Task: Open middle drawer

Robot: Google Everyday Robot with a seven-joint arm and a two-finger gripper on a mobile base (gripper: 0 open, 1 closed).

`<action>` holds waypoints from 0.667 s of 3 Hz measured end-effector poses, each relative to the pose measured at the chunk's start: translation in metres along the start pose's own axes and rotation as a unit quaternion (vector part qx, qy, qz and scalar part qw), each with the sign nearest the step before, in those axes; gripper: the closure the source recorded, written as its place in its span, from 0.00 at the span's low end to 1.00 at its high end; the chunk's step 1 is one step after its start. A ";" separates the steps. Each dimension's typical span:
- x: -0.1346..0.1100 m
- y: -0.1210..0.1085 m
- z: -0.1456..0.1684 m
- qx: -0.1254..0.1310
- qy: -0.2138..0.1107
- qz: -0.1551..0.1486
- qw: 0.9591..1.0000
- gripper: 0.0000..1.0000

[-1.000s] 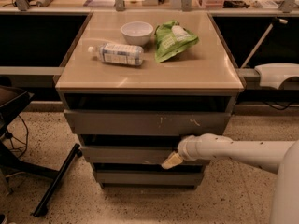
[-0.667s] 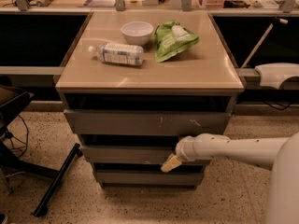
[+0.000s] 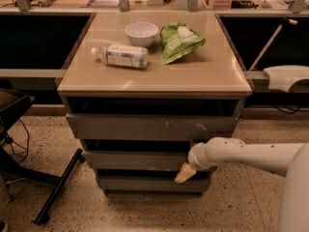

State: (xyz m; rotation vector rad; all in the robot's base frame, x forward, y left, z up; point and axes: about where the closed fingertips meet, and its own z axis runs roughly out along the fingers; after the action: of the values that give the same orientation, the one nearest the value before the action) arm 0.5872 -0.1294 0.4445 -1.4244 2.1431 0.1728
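The end effector (image 3: 185, 173) is set against the lower right edge of the middle drawer (image 3: 135, 160), whose front extends to its left. Its opening cannot be told. The contact step is judged underway; next, a straight outward pull is needed.

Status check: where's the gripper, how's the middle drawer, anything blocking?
Gripper low at right end of middle drawer front. Drawer not visibly pulled out. Bottle, bowl, green bag sit on the cabinet top, out of the pull path.

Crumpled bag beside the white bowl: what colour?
Green bag, camera view; the pale gripper sits at the grey middle drawer's front.
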 end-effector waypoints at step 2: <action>0.013 0.002 0.044 0.037 -0.081 0.067 0.994 0.00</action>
State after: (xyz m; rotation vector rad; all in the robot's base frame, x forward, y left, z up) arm 0.5986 -0.1217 0.4009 -1.1841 2.0900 0.2476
